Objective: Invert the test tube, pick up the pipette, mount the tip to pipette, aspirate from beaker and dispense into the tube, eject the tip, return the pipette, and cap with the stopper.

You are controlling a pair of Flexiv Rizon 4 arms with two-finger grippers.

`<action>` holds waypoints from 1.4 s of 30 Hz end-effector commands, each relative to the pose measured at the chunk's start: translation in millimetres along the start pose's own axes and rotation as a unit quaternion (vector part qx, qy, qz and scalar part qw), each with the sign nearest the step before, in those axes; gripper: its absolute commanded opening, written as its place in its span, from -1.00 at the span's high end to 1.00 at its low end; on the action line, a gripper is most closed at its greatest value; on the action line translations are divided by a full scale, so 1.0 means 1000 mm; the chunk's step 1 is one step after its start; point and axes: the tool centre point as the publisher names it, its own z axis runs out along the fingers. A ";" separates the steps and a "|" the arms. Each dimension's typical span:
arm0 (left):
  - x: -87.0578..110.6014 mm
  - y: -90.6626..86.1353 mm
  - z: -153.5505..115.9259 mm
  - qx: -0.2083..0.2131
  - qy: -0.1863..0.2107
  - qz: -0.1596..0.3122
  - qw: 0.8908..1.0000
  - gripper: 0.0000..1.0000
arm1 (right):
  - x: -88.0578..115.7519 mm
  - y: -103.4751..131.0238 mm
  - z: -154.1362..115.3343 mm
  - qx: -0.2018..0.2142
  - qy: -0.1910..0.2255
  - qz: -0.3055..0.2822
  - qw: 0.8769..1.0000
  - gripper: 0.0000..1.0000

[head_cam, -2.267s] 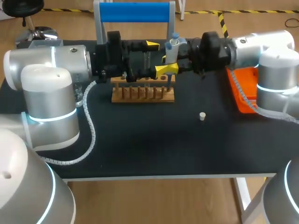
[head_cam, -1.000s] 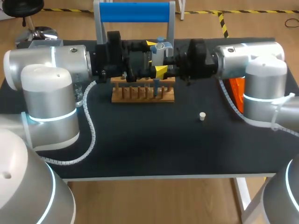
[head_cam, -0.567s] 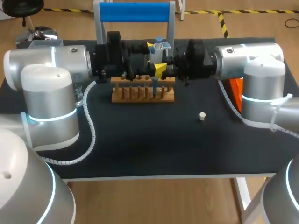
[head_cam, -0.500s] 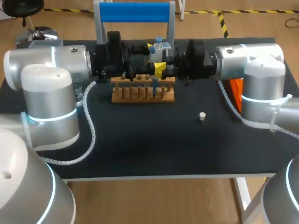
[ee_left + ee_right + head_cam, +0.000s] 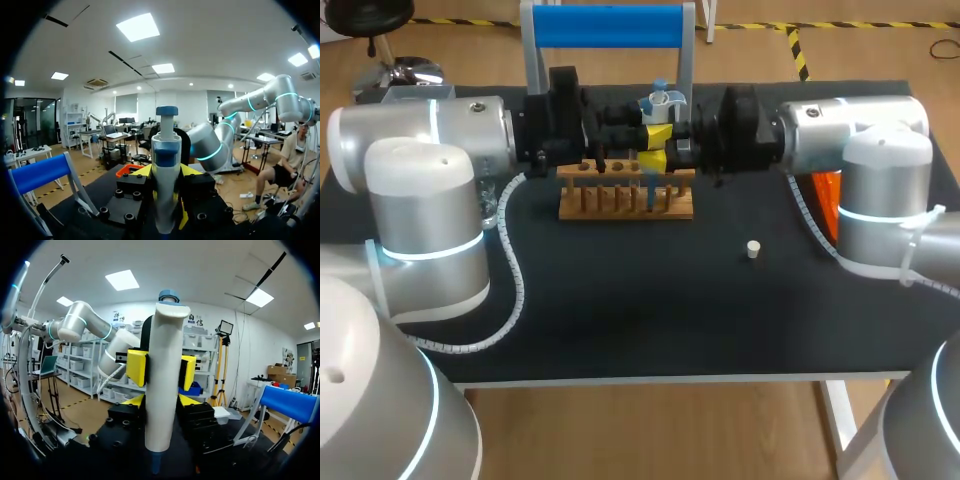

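Right gripper (image 5: 162, 369): jaws opening to release the pipette (image 5: 657, 112), upright above the rack (image 5: 625, 205). Left gripper (image 5: 632, 130): jaws closed on the pipette. Pickup done. Stopper (image 5: 753, 249) loose on table (image 5: 620, 300); dispensing, ejecting, return and capping apparently remain.

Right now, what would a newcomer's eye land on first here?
The white pipette with its blue plunger, upright in the left tool above the wooden rack at the table's back middle, facing the right arm. Next, the small white stopper, lying alone on the black table, nearer the front and right of the rack.
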 end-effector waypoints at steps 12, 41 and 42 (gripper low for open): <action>0.001 0.001 0.000 0.001 -0.001 0.001 1.000 1.00 | 0.014 0.000 -0.080 0.010 0.004 0.010 1.000 -1.00; 0.001 0.001 0.000 0.001 -0.001 0.001 1.000 1.00 | -0.015 -0.023 -0.226 0.078 -0.088 0.006 0.993 -1.00; 0.001 0.001 0.000 0.001 -0.001 0.001 1.000 1.00 | -0.016 -0.023 -0.226 0.080 -0.088 0.006 0.993 -1.00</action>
